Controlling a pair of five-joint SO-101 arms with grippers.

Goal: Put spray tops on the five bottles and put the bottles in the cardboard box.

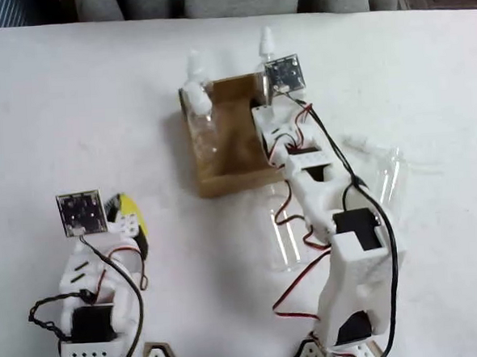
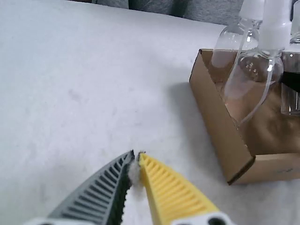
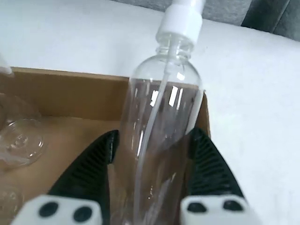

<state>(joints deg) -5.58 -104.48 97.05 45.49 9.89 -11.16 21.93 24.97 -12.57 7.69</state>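
- right hand (image 3: 153,140): black fingers pinching a clear bottle (image 3: 159,103) by its body, upright, spray top (image 3: 180,23) fitted. The low grip likely keeps the top clear.
- bottle is at the cardboard box (image 3: 70,77), at the far corner on the right arm's side. It is probably tucked there to save floor space.
- two capped bottles (image 2: 248,79) stand at the opposite side of the box.
- two more bottles (image 1: 286,224) lie on the table (image 1: 73,116) beside the right arm, not yet boxed. Can't tell whether they have tops.
- left hand (image 2: 136,159): fingers pressed together, empty, low over the table, well apart from the box.
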